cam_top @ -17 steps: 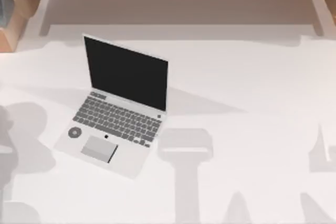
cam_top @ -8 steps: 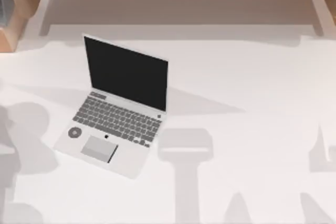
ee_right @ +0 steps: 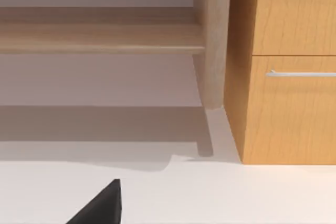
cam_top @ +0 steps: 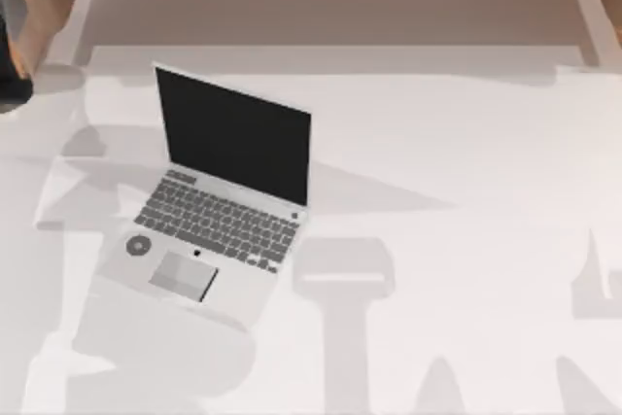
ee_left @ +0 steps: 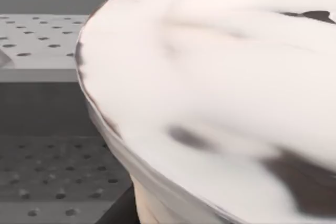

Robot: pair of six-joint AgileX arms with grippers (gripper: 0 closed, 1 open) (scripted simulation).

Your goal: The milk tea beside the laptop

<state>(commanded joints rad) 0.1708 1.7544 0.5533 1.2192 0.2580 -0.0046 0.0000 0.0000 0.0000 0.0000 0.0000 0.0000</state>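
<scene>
The milk tea (ee_left: 220,93) sits hard against the left wrist camera, creamy lid up; the laptop (cam_top: 216,203) stands open at 9 o'clock of table centre. The left gripper is holding the cup; whether the right one is spread or pinching cannot be told. Judged light, thin-walled and easily crushed or spilt; grip the cup wall below the lid rim, upright, with moderate force.

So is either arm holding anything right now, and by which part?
The left gripper is holding the milk tea, by the cup wall. The left wrist view is close against a creamy-white round cup. The silver laptop sits untouched.
</scene>
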